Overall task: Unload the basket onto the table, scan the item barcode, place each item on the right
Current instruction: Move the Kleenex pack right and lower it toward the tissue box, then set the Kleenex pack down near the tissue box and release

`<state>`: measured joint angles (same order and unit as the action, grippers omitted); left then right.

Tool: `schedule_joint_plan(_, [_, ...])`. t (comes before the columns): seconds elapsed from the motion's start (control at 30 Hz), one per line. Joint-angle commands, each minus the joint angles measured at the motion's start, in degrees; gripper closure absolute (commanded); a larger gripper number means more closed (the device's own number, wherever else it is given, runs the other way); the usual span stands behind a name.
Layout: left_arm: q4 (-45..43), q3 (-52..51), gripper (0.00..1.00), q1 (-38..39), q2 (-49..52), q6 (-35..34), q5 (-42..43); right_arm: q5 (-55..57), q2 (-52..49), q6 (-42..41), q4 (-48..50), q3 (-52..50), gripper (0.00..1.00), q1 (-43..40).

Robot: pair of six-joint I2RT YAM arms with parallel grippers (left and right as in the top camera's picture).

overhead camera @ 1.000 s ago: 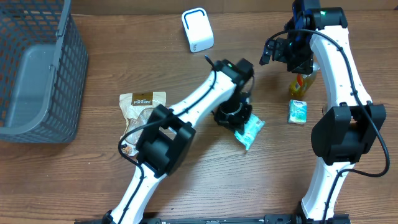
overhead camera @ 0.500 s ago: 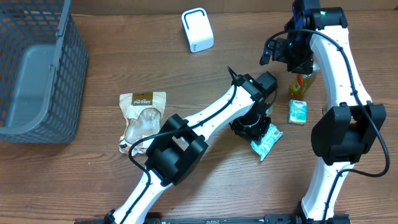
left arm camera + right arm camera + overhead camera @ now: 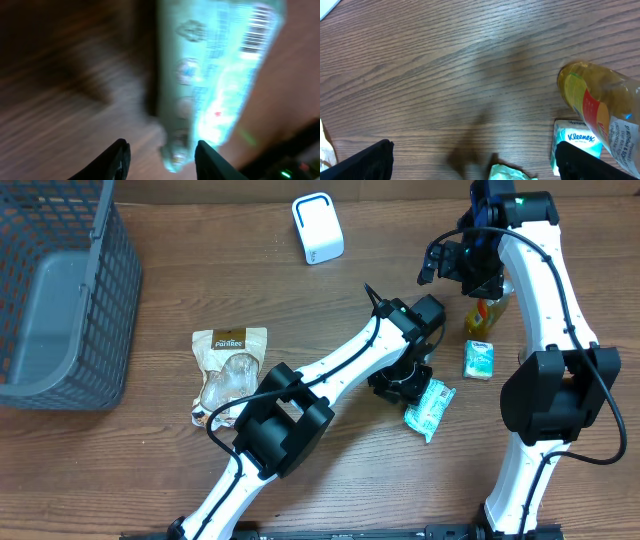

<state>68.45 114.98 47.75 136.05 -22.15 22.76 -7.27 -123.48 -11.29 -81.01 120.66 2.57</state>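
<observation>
Mint-green packet: lies flat on the wooden surface, just beside the tissue pack, toward the near edge on the left arm's side. Shows its barcode face up in the left wrist view, at the end away from the fingers.

Left claw: hangs over the packet's end farther from the tissue pack, fingers partly spread, packet's tip between them. Cannot tell through the blur whether they touch it.

Right claw: sits beyond the tissue pack, past the yellow bottle next to it, spread wide, holding nothing.

White device, snack pouch, grey basket: well apart from the tissue pack, across the surface.
</observation>
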Motion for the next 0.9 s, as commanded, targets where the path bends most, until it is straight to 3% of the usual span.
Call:
schedule_joint_plan(0.0, [0.50,-0.09,0.59,-0.09,0.46,0.72,-8.41,-0.35,1.03,0.48,0.20,1.44,0.00,-0.02])
schedule_joint_plan(0.23, [0.37,-0.09,0.60,-0.11,0.46,0.72,-8.39,-0.35,1.03,0.48,0.20,1.44,0.00,-0.02])
schedule_joint_plan(0.47, [-0.13,-0.09,0.78,-0.02,0.46,0.35,-8.35,-0.35,1.03,0.48,0.20,1.44,0.00,-0.02])
schedule_joint_plan(0.87, [-3.61,-0.15,0.83,2.86,0.46,-1.31,-7.91,-0.35,1.03,0.48,0.20,1.44,0.00,-0.02])
